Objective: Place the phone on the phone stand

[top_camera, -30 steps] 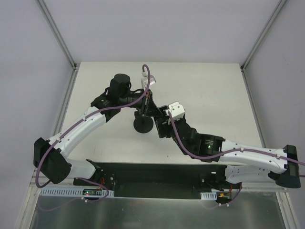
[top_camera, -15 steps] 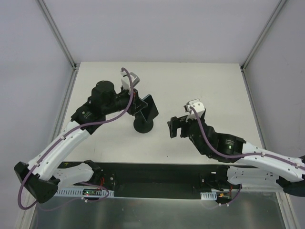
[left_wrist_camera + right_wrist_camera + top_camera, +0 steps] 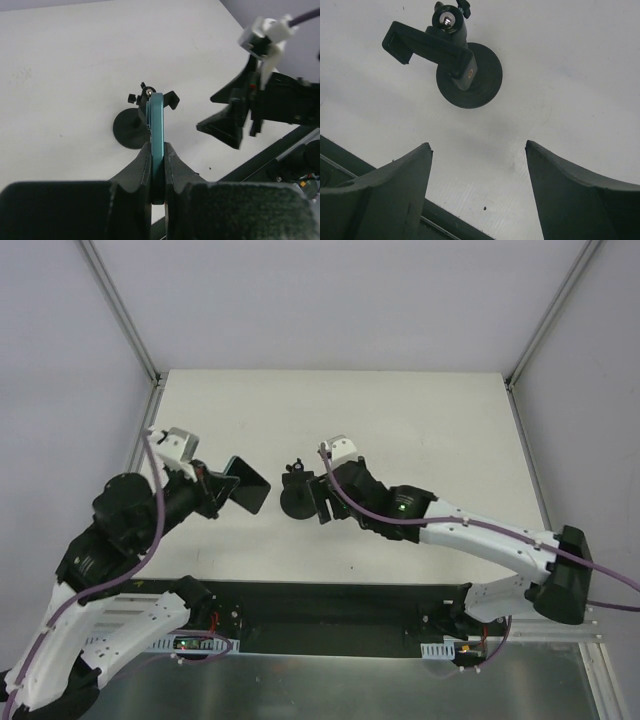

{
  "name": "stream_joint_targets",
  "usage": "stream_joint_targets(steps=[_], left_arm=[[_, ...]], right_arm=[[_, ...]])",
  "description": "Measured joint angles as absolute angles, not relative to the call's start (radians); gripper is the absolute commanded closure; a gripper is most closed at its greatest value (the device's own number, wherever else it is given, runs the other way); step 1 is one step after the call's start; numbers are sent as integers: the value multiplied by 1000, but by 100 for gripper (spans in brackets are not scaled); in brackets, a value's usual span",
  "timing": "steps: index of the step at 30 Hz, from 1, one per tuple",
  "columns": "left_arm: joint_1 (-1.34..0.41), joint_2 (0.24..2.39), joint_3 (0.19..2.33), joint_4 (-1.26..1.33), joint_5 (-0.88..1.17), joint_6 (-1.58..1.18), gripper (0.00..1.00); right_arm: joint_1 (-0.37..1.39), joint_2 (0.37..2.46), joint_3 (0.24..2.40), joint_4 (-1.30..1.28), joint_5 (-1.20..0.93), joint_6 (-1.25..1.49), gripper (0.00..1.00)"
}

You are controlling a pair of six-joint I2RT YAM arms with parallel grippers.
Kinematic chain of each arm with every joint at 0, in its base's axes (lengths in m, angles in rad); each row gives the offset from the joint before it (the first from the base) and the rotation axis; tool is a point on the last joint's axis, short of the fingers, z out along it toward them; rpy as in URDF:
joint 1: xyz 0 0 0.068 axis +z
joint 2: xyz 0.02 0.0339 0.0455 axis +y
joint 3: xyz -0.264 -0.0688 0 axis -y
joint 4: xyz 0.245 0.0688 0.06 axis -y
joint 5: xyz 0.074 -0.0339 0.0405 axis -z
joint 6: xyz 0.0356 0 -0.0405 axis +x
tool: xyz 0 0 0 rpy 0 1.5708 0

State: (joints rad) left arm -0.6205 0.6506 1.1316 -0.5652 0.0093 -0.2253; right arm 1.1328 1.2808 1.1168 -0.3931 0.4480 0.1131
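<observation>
The phone (image 3: 248, 483) is a thin dark slab held up off the table, left of the phone stand. My left gripper (image 3: 226, 488) is shut on its near end. In the left wrist view the phone (image 3: 157, 125) shows edge-on with a teal rim, clamped between the left gripper (image 3: 157, 146) fingers. Beyond it the phone stand (image 3: 131, 131) rests on its round disc. The phone stand (image 3: 296, 500) is upright with its cradle bare. My right gripper (image 3: 320, 502) hovers open just right of the stand. In the right wrist view the stand (image 3: 469, 75) lies ahead of the open right gripper (image 3: 478, 145).
The white table (image 3: 430, 430) is bounded by grey walls with metal rails at the left (image 3: 140, 455) and right (image 3: 530, 455). A black strip with the arm bases (image 3: 320, 615) runs along the near edge.
My left arm has drawn back to the left, carrying the phone away from the stand. My right arm has come down and now sits close beside the stand, jaws still apart.
</observation>
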Motion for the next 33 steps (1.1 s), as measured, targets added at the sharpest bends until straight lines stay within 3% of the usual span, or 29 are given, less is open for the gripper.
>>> stream_joint_targets(steps=[5,11,27,33], left_arm=[[-621,488,1127,-719,-7,-302,100],[-621,492,1101,-823,36,-349,100],[-621,585,1060,-745,179,-291,100],[-621,641,1060,-662,264,-243,100]], right_arm=[[1121,1476,1223,-380,445,130,40],[1116,1530,1241,-345,468,122,57],[1066,1588,1320,-295,450,96,59],[1064,1612,1341,-303,437,75,85]])
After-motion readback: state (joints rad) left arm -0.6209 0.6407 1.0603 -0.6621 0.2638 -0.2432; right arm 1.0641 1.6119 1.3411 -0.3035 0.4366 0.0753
